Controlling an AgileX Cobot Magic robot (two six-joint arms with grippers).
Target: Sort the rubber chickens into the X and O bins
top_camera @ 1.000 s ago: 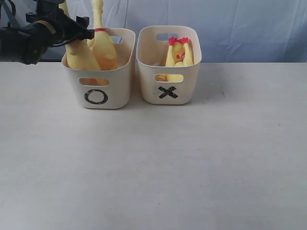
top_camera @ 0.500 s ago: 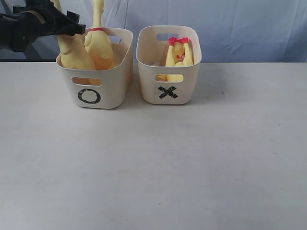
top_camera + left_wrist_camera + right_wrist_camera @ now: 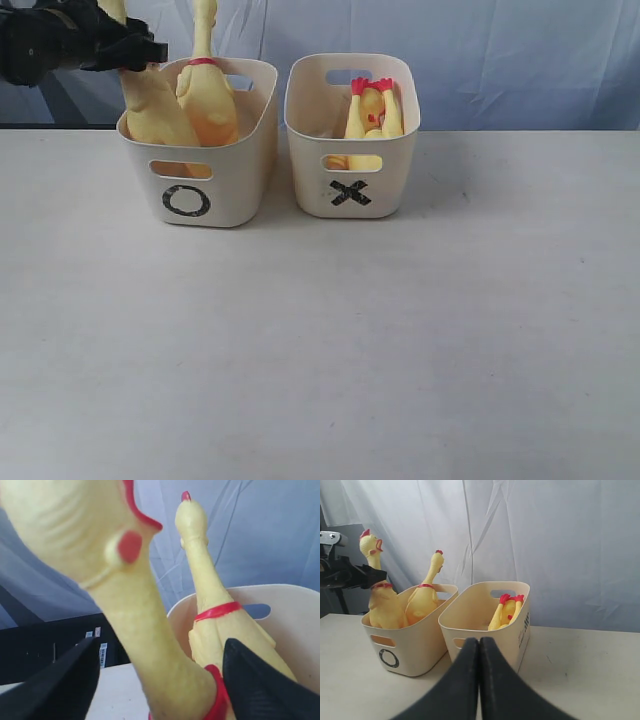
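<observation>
My right pincer hangs nearest, well in front of the O bin, its two dark fingers pressed together with nothing between them. The pale tabletop stretches from there to the O bin. The X bin stands just beside the O bin, on its right. Two rubber chickens stand upright inside the O bin, side by side, necks rising above its rim. My left pincer is over the O bin's left end, fingers spread to either side of the left-hand chicken at the neck, with a gap showing on one side. The right-hand chicken stands free. In the X bin a third chicken rests red feet up. Behind the O bin hangs a pale curtain
</observation>
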